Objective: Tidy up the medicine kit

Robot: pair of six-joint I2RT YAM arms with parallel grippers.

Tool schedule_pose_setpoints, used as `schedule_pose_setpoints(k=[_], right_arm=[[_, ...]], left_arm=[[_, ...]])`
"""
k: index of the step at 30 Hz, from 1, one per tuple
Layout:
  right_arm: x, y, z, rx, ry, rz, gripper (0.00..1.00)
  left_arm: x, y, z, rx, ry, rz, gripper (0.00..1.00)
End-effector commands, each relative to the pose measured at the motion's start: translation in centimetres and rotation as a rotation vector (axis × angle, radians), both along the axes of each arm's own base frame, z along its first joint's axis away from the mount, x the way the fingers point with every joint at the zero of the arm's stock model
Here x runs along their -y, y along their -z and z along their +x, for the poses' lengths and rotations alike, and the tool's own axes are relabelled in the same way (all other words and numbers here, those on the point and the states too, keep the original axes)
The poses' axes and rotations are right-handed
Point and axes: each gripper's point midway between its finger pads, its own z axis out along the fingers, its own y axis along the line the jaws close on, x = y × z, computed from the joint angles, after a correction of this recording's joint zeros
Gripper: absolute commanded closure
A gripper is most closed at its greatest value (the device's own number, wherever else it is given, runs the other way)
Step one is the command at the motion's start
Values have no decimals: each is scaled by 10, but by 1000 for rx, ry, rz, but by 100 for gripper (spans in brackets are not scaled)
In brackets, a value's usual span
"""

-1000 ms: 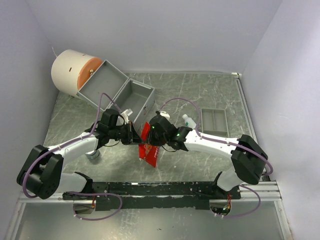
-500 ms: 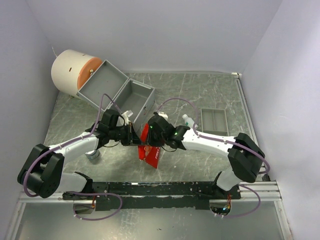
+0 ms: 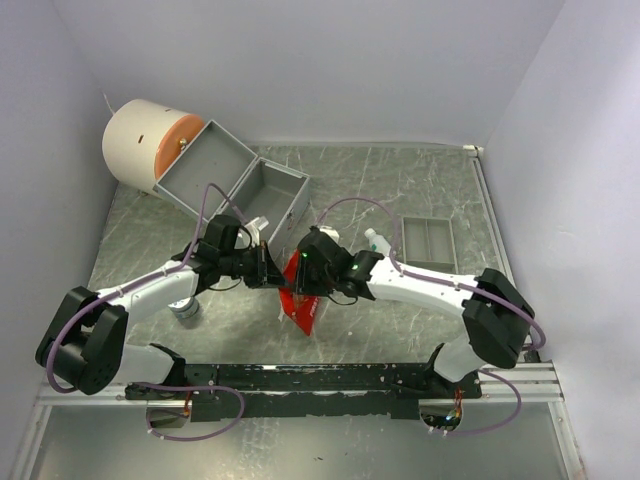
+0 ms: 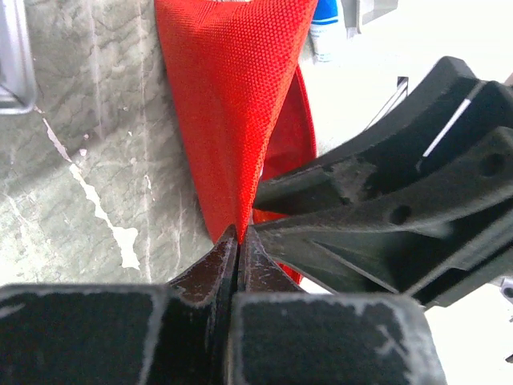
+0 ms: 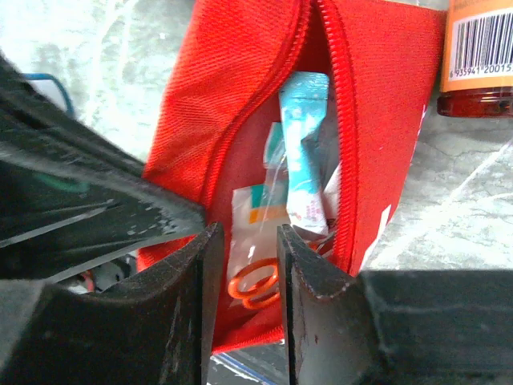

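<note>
Clamps an edge of the red pouch (image 4: 232, 104) in the fully closed left gripper (image 4: 239, 234), propping its unzipped mouth wide (sachets (image 5: 304, 160) visible inside). Hovers the right gripper (image 5: 244, 233) over that mouth, jaws narrowly apart, gripping nothing. Sits near the grey case (image 3: 230, 180), between the arms.

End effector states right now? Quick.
Left end effector: closed, pinching an edge of the red pouch.
Right end effector: open at the pouch's unzipped mouth, holding nothing.

I've got the red fabric pouch (image 3: 300, 307) mid-desk, unzipped, with paper sachets (image 5: 303, 160) showing inside. The grey metal hinged case (image 3: 203, 166) lies open at far left. A small white bottle (image 3: 377, 241) lies right of the pouch.
</note>
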Motion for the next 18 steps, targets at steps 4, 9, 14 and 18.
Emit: schedule_pose_setpoints(k=[4,9,14,18], right_arm=[[-3,-66,23,200,31,125,66],[20,-72,36,263,69,61,62],[30,-72,46,283,78,44,59],[31,-65,44,257,32,30,58]], left_arm=[[6,-15,8,56,33,-21,93],[6,-18,9,67,41,-9,93],[5,-20,10,70,48,3,93],[3,-21,11,71,41,18,93]])
